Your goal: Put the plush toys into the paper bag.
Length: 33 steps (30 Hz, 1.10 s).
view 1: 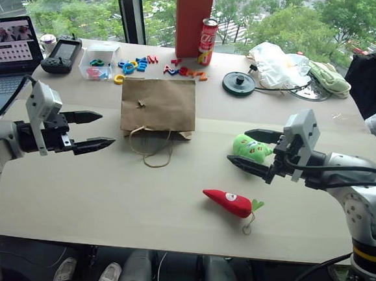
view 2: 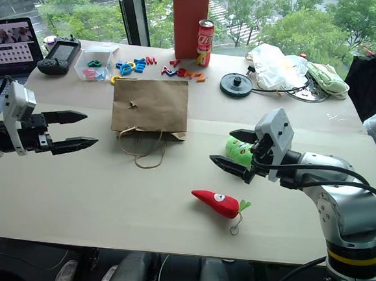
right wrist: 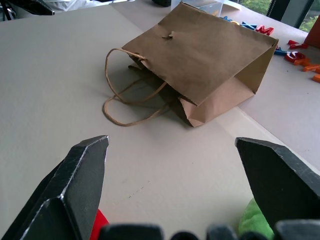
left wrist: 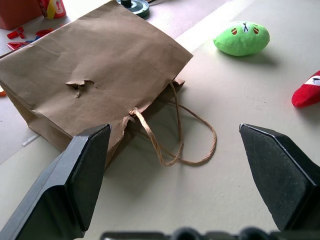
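Mid-table, paper bag (view 1: 158, 105) lies flat, mouth nearly shut (toys may jam at the rim). Left gripper (view 1: 96, 131) and right gripper (view 1: 254, 148) gape wide, empty. Green toy (view 1: 250, 147) sits beneath right gripper; red toy (view 1: 229, 202) nearby.

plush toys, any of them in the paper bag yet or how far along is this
Nothing is done yet. The brown kraft paper bag lies flat on its side on the table, mouth and twine handles toward the robot. The rounded light green plush toy and the red cone-shaped plush toy both lie on the table outside it. In hand: nothing; the left gripper and right gripper are open and empty. Both toys remain to be bagged.
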Motion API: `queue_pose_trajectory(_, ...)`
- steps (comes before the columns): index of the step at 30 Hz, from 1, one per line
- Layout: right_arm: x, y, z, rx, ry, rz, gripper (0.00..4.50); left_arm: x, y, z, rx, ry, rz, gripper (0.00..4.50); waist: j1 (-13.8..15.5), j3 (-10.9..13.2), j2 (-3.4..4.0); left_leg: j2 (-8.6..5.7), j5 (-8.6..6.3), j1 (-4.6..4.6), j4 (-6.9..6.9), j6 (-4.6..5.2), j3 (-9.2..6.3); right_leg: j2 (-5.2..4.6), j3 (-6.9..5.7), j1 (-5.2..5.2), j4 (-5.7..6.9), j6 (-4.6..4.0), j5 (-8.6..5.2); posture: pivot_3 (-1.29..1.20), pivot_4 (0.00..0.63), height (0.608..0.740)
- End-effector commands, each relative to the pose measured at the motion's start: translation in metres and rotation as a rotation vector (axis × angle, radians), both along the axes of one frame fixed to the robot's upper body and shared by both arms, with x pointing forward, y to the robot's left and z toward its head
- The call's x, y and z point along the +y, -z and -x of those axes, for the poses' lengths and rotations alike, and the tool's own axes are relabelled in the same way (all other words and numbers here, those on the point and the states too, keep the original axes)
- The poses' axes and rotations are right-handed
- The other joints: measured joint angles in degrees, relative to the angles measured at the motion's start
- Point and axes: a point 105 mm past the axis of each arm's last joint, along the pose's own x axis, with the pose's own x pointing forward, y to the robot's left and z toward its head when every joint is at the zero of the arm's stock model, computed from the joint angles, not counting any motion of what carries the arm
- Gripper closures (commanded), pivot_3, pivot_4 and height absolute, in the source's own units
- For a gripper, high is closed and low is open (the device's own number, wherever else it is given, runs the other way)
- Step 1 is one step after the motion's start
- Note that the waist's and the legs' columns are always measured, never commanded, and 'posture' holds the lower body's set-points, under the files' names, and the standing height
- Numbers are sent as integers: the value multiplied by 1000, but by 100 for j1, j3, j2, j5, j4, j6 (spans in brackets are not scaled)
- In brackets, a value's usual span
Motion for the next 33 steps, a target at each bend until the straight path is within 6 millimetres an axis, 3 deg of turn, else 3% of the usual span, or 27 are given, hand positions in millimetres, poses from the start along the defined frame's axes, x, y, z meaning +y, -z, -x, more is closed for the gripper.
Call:
queue_pose_trajectory(1, -1, -9, 2, -63, 3, 7, 0, 4, -12, -6, -89, -12, -21, 103, 1, 0, 0, 0, 0, 0, 0, 0, 0, 0, 0, 0, 0, 0, 0, 0, 150, 739)
queue_pose_trajectory(5, 0, -6, 3, -60, 16, 11, 0, 19, 12, -21, -202, -22, -292, 103, 25, 0, 1, -3, 0, 2, 2, 0, 0, 0, -1, 3, 1, 0, 0, 0, 150, 739)
queue_pose_trajectory(9, 2, -5, 5, -62, 23, 11, 0, 20, 21, -42, -343, -3, -475, 103, 69, 0, 0, -4, 0, -1, 4, 0, 17, -2, -3, 0, 1, -1, 1, 0, 150, 739)
queue_pose_trajectory(14, 8, -6, 8, -72, 39, 6, 0, -1, 33, -69, -536, 68, -638, 103, 156, -1, -1, -12, 0, -9, 11, 1, 28, -8, -9, 3, -3, 1, 1, 0, 150, 739)
queue_pose_trajectory(17, 11, -7, 10, -81, 70, -15, 0, -33, 39, -84, -661, 124, -667, 103, 160, -2, -2, -15, -2, -13, 12, 5, 33, -12, -5, 1, -4, 5, 3, 0, 150, 739)
queue_pose_trajectory(22, 13, -8, 11, -84, 110, -42, 0, -61, 59, -91, -724, 218, -705, 103, 126, -3, -4, -14, -2, -18, 16, 5, 30, -8, -8, 0, -5, 8, 5, 0, 150, 739)
queue_pose_trajectory(28, 13, -5, 15, -75, 126, -42, 0, -70, 53, -93, -770, 245, -671, 103, 107, -3, -4, -9, -2, -15, 16, 6, 29, -3, -9, -1, 0, 8, 5, 0, 150, 739)
queue_pose_trajectory(31, 13, -4, 16, -73, 133, -43, 0, -70, 52, -93, -767, 258, -674, 692, 118, -3, -4, -11, -2, -15, 18, 6, 28, -6, -10, 2, -1, 9, 4, 0, 150, 739)
queue_pose_trajectory(33, 13, -3, 16, -73, 137, -44, 0, -71, 52, -93, -767, 266, -673, 1411, 118, -3, -4, -12, -2, -16, 18, 6, 28, -7, -10, 2, -2, 9, 4, 0, 150, 739)
